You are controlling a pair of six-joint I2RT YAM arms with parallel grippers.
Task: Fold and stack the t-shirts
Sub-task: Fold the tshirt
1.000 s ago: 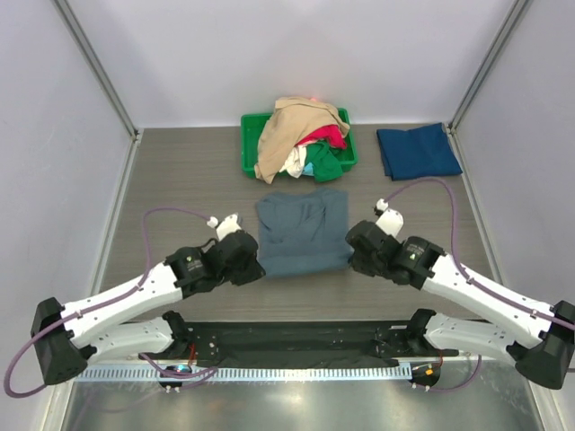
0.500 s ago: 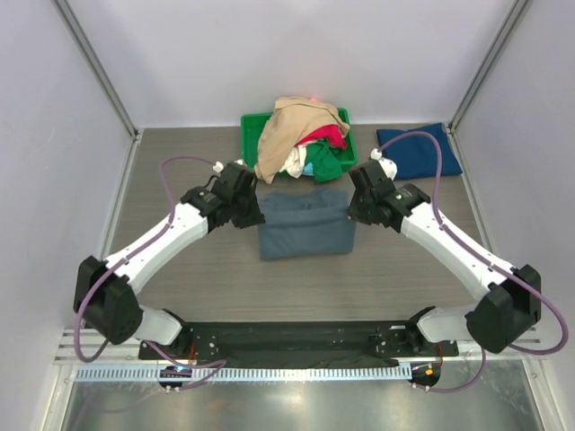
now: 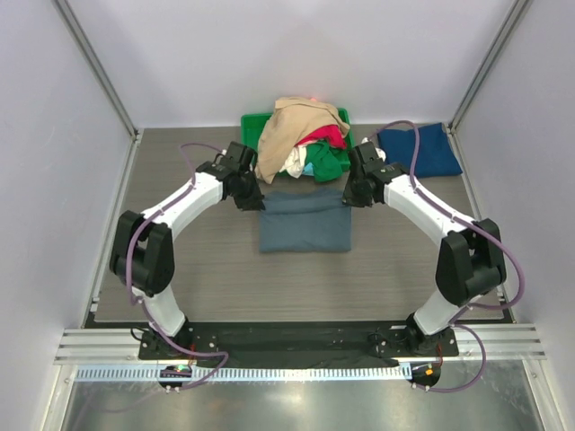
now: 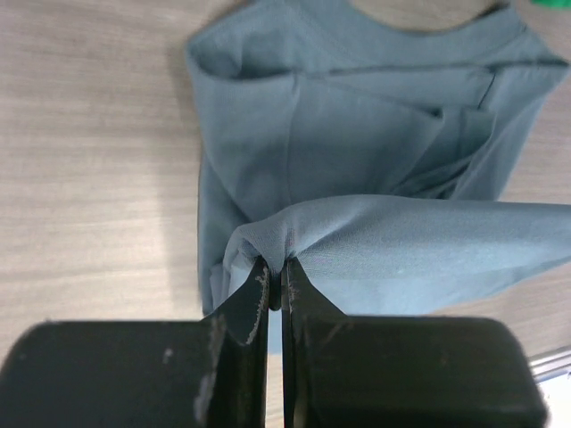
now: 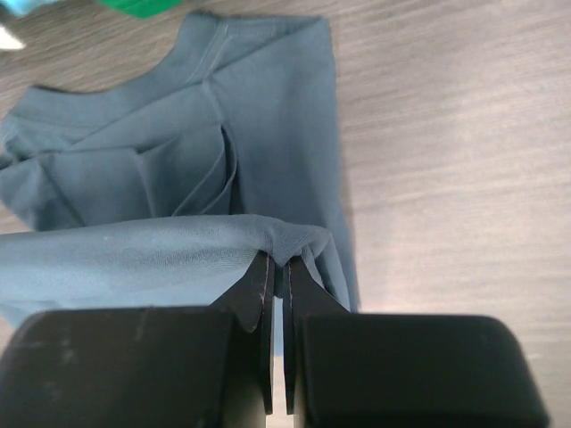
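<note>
Edge of grey-blue t-shirt [image 3: 304, 232] clamped in left tool [image 4: 275, 283] and right tool [image 5: 279, 275], one at each corner.

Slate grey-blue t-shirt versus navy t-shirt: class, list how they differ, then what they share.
The slate grey-blue t-shirt lies mid-table before the green bin; the navy t-shirt sits at the far right corner. The left end effector and right end effector each pinch the grey-blue one's edge; neither touches the navy one. The grey-blue one is mid-fold, an edge lifted; the navy one lies flat. Both are bluish cloth outside the bin.
</note>
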